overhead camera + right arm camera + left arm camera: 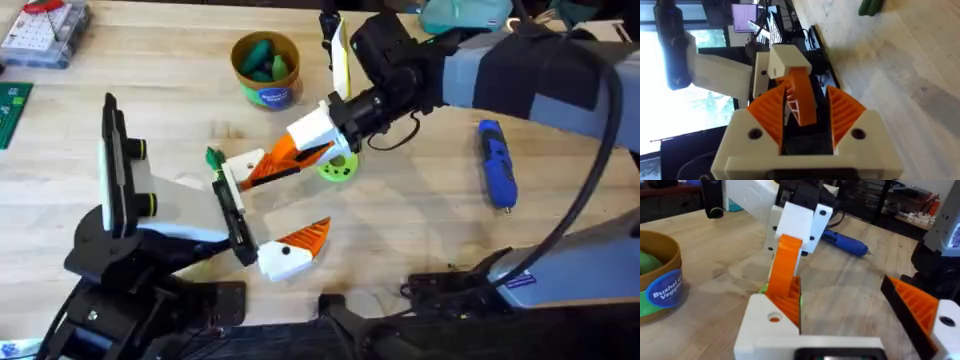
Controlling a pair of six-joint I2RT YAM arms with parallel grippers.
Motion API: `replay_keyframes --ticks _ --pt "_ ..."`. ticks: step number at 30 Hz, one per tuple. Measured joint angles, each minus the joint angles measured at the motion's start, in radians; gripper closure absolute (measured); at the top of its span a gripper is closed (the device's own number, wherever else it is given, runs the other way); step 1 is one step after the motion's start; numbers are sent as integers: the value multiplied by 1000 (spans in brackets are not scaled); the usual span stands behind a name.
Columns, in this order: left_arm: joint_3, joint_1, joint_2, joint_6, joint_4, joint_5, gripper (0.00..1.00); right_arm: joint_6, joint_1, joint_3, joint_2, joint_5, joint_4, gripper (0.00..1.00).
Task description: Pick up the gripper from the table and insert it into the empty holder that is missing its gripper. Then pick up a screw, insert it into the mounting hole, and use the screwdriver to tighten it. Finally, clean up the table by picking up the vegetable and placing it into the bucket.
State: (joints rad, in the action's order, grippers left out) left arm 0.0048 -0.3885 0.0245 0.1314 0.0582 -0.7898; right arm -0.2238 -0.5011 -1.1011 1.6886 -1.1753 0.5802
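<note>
Even, soft light from above falls on the wooden table (420, 230), with faint shadows under the arms. From the right wrist a window (700, 115) glares white, washing out detail. Near white blocks in both wrist views are blurred.

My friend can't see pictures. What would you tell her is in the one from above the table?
The right gripper holds the white and orange gripper at the black holder of a white robot arm lying on a wooden table. Behind it stands a yellow bucket with green vegetables inside, and a blue screwdriver lies off to the right.
</note>
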Motion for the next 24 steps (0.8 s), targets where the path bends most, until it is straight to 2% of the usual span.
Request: replay_keyframes --ticks 3,8,9,17,24 --pt "0 0 0 0 0 0 12 0 0 0 0 -1 1 666" --pt "0 0 0 3 0 2 12 1 2 0 0 -24 -3 963" --pt "0 0 0 3 0 3 12 -2 4 0 0 -27 -2 987" --pt "0 0 0 2 -1 15 12 -6 3 0 0 -26 -33 993" --pt "0 8 0 -4 -3 52 12 -78 -13 5 2 -8 -160 993"
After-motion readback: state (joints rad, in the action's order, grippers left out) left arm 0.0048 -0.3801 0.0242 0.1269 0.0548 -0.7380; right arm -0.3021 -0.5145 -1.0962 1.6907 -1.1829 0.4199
